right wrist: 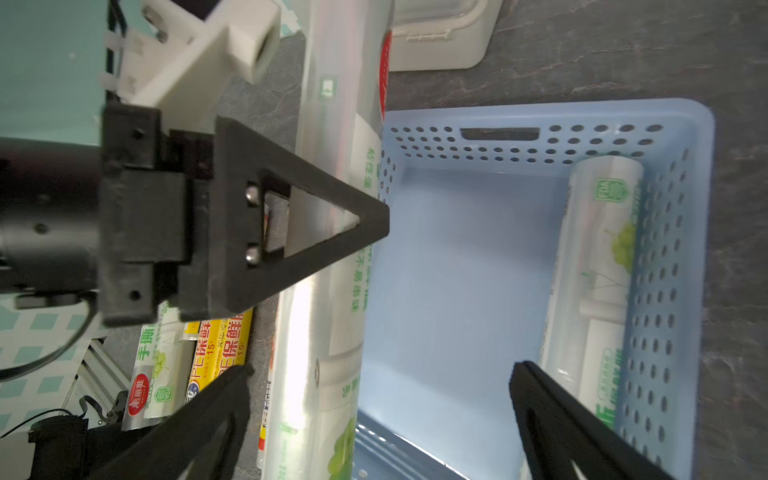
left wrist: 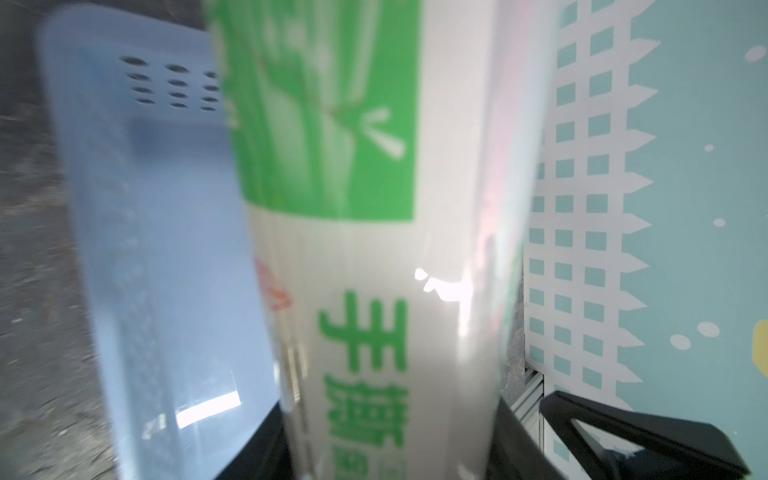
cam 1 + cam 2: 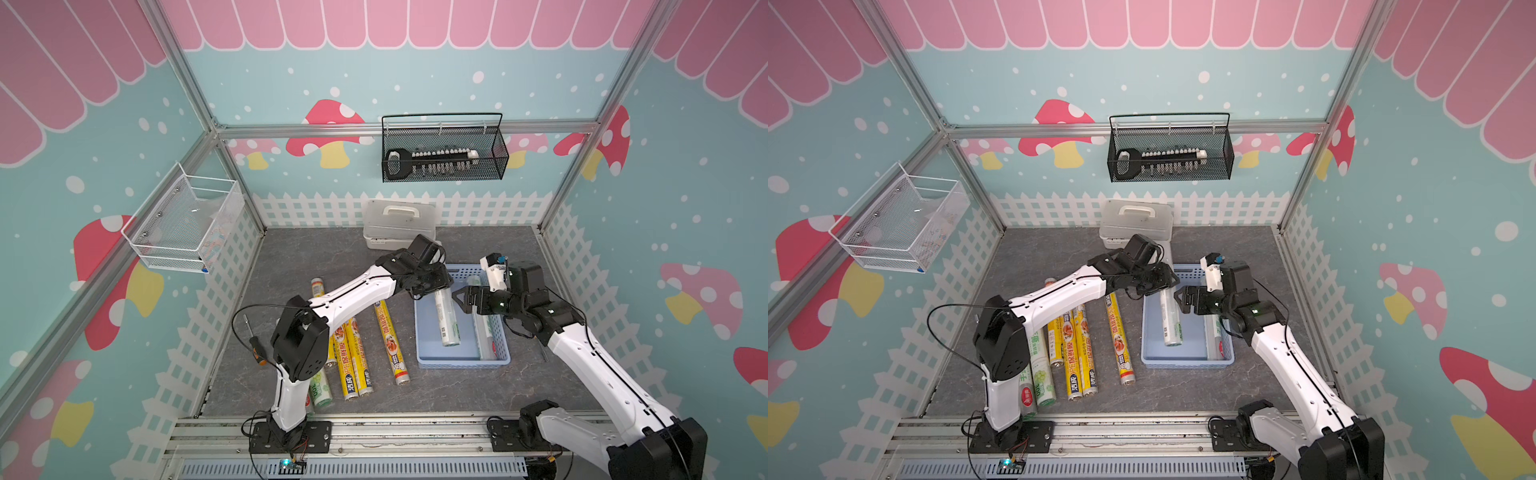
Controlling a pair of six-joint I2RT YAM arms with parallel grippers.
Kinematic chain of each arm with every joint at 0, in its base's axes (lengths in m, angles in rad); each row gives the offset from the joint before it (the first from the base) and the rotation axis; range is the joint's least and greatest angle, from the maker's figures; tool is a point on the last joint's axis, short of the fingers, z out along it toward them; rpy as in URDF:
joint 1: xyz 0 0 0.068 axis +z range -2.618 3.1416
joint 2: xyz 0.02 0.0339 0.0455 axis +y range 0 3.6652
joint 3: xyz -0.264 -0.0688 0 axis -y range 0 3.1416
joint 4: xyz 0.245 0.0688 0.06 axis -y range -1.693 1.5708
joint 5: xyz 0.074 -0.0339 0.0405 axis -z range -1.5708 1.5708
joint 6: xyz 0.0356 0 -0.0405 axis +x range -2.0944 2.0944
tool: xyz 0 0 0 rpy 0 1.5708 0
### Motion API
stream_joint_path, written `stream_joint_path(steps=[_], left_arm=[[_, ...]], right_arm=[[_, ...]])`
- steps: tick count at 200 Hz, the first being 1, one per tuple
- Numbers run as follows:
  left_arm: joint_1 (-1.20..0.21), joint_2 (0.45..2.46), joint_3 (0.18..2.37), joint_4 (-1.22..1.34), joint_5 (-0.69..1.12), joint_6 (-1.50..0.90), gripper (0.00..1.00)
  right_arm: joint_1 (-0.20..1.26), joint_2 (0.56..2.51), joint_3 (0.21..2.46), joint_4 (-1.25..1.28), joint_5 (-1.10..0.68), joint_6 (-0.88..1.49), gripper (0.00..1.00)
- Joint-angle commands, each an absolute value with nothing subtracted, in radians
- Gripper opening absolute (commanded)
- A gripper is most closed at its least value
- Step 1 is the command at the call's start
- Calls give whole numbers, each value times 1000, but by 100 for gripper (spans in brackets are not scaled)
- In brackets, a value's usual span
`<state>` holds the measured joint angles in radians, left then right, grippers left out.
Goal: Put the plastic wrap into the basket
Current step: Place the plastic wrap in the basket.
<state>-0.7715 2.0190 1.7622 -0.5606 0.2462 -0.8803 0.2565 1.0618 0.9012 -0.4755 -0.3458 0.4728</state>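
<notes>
glossy film, white with green print: that's the white-and-green roll [image 3: 447, 320] clamped by its far end in my left tool [image 3: 434, 289], jaws drawn narrow around it. it hangs lengthwise over the left side of the basket [image 3: 461, 365], a little in from the left wall. whether its near end touches the floor yet, i cannot tell. my right tool [image 3: 459, 301] hovers just beside it over the basket, spread wide and holding nothing. a second roll [image 3: 485, 338] lies against the right wall, and the yellow rolls [image 3: 390, 340] wait on the bench [image 3: 324, 257] to the left.

now the worries. i'm gripping one end only, so the free end can swing or sag. if i let go while it is slanted across the rim, i reckon it tips out and rolls away over the bench. the film looks slick, so it may slide through the jaws early. my two tools are close together, and a careless move could knock them into each other. the basket looks light, so a push down on its wall could shove it.
</notes>
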Motion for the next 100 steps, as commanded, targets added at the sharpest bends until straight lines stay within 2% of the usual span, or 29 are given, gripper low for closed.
stream_joint_path(steps=[1,71,100], left_arm=[[-793,2071,1855,-517,332,-899,18],[-805,2183,1911,-519,350,-924,18],[-806,2229,1934,-522,353,-934,18]], right_arm=[[190,1030,858,-515,-413,469,99],[149,1005,825,-604,-350,391,100],[149,1017,836,-664,-249,354,100]])
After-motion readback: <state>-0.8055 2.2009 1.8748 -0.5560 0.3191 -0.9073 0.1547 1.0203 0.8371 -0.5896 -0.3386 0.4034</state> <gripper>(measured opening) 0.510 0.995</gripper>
